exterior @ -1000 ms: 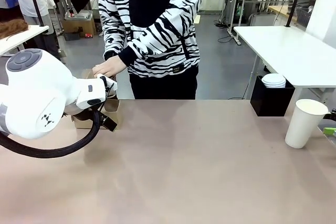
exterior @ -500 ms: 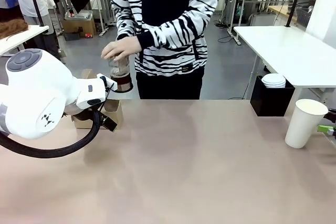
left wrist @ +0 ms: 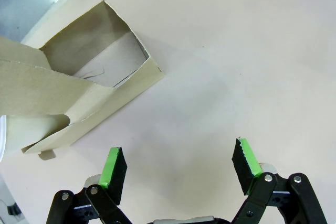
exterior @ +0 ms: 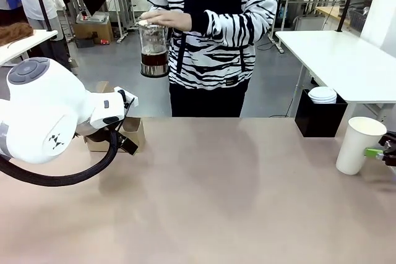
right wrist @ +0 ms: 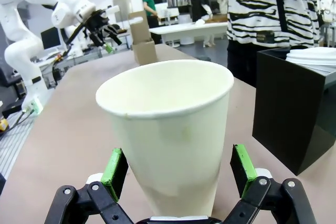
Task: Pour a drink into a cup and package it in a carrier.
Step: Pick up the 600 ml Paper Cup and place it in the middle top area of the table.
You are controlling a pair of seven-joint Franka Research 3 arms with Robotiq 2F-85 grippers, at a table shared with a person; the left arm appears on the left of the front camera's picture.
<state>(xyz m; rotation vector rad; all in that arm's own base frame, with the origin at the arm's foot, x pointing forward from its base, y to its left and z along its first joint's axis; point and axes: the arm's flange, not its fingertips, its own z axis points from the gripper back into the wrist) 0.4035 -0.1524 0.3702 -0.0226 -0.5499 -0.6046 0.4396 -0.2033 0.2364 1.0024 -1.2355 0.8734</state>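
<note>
A person behind the table's far edge holds a clear glass jug (exterior: pixel 153 51) up by its lid, with the dark brown drink (exterior: pixel 154 63) in its lower part. The brown cardboard carrier (exterior: pixel 132 130) stands at the table's far left, partly hidden behind my left arm (exterior: pixel 43 112). Above the table beside the carrier (left wrist: pixel 89 90), my left gripper (left wrist: pixel 179 163) hangs open and empty. A white paper cup (exterior: pixel 359 144) stands upright at the far right. My right gripper (right wrist: pixel 178 166) is open with one finger on each side of the cup (right wrist: pixel 170 129), a small gap at each pad.
A black box (exterior: pixel 319 115) with a stack of white lids (exterior: pixel 322 94) stands on the table at its far edge on the right, close behind the cup. The black box (right wrist: pixel 291 103) is to the right of the cup in the right wrist view. The table's broad middle is bare.
The person has lifted the jug from beside the carrier, up and to the right. My right gripper has edged in a little toward the cup. The left arm has not moved.
</note>
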